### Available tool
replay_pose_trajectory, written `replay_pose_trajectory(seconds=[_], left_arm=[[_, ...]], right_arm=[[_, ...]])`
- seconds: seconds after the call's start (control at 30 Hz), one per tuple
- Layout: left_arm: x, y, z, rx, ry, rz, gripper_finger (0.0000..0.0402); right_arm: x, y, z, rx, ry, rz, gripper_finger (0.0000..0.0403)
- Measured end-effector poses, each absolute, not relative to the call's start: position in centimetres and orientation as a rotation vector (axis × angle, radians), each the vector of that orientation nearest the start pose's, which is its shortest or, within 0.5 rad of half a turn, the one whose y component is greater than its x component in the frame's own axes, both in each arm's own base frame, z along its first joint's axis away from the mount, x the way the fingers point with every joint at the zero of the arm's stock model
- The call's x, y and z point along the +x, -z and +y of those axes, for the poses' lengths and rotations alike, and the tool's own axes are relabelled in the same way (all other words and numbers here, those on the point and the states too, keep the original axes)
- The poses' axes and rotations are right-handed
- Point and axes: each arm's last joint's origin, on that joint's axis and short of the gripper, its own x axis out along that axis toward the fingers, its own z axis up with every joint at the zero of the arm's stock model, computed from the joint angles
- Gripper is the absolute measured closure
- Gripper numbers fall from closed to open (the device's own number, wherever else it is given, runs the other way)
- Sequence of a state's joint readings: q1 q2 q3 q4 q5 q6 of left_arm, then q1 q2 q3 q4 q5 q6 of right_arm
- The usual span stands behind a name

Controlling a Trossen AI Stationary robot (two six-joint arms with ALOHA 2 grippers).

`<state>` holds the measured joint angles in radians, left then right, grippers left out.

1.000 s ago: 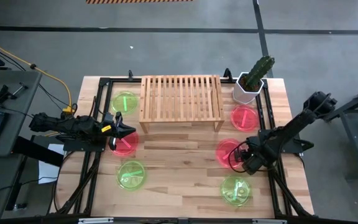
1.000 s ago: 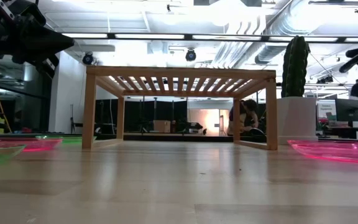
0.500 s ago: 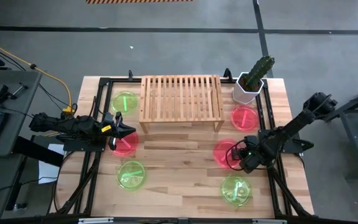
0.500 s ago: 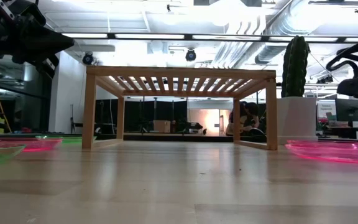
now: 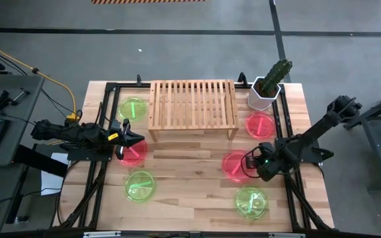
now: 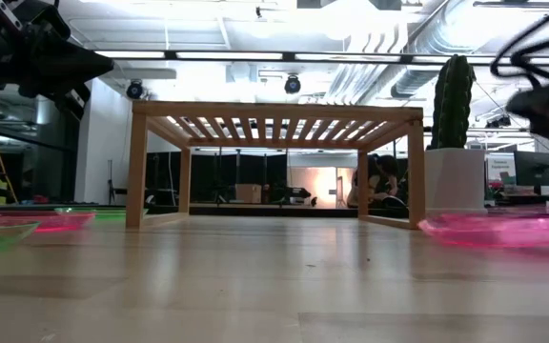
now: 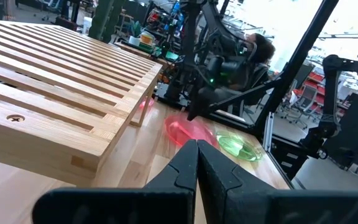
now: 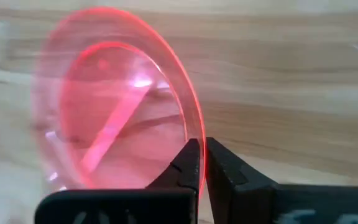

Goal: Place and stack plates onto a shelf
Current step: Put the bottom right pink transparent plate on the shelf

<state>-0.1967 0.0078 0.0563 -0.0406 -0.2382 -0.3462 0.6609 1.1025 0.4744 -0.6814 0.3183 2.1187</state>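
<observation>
My right gripper (image 5: pixel 255 164) is shut on a pink-red plate (image 5: pixel 235 165) at the table's right middle, seen close in the right wrist view as the plate (image 8: pixel 117 124). My left gripper (image 5: pixel 136 138) hangs shut and level above another pink-red plate (image 5: pixel 131 153) by the shelf's left legs, touching nothing. The light-wood slatted shelf (image 5: pixel 192 106) stands at the far middle with nothing on it. A third pink-red plate (image 5: pixel 260 123) and three green plates (image 5: pixel 132 108), (image 5: pixel 139 185), (image 5: pixel 251 201) lie flat on the table. My right gripper pinches the plate's rim (image 8: pixel 192 138) on its right-hand side between the two fingertips. The fingers slant steeply down from the table's right. The plate is tilted, held side raised; whether its far rim (image 6: pixel 437 229) still rests on the table I cannot tell.
A white pot with a cactus (image 5: pixel 268 91) stands at the far right, next to the shelf. A black frame (image 5: pixel 114 86) runs round the table's edges. Bare planks (image 5: pixel 190 172) lie in the middle, in front of the shelf.
My right gripper has risen a little and edged toward the table's left. The pink-red plate in it has shifted the same way, toward the table's middle, and its held side has tipped up off the planks.
</observation>
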Motion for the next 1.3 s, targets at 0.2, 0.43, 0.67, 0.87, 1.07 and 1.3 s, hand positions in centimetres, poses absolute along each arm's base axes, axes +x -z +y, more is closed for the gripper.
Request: replay_pose_trajectory(seconds=[0.2,0.43,0.67,0.87,1.07,1.3], left_arm=[[9.3,-17.8,-1.2,-0.348,-0.039,-0.015,0.0401],[9.3,-17.8,-1.2,-0.348,-0.040,-0.015,0.0401],[9.3,-17.8,-1.2,-0.348,-0.040,-0.015,0.0401],[9.3,-17.8,-1.2,-0.348,-0.040,-0.014,0.0401],[9.3,-17.8,-1.2,-0.348,-0.040,-0.015,0.0401],[9.3,-17.8,-1.2,-0.348,-0.040,-0.015,0.0401]], right_arm=[[12.7,-17.0,8.6,1.246,0.758,0.827,0.0403],[12.2,-18.2,8.2,1.251,0.655,0.808,0.0403],[12.2,-17.2,8.0,1.200,0.795,0.774,0.0386],[13.2,-16.2,8.3,1.114,0.846,0.685,0.0300],[14.0,-14.6,8.4,0.934,0.907,0.672,0.0244],[15.0,-13.5,9.1,0.848,0.853,0.693,0.0247]])
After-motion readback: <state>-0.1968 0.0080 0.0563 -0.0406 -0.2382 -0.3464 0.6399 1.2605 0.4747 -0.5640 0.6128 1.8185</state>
